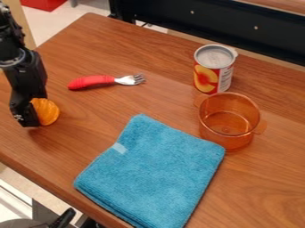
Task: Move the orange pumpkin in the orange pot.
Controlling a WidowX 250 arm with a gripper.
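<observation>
The orange pumpkin (pixel 49 111) is well to the left of the orange pot (pixel 229 139) in the camera view, at the lower end of the claw (pixel 37 116). The claw looks narrowed onto it, with part of the pumpkin hidden behind the black grip. It seems to be just off the tabletop (pixel 143 100), judging by the shadow below.

The step in hand, as I judge it, is the carry to the pot. Best to keep the squeeze firm but gentle, lift until the pumpkin's underside would clear the pot's rim, and only then cross over. The claw should come in over the middle of the opening, keeping off the can (pixel 213 73) close behind the pot (a knock there could push can and pot together). Lowering it partway inside before letting go should stop it bouncing off the wall.

As for which way the pumpkin points, I cannot make out a stem, so its top is uncertain. Its ribs curve downward at a slant on the side facing the pot. The part that shows is roundish, a little taller than wide, with no clear long axis, so turning it before release hardly seems needed.
</observation>
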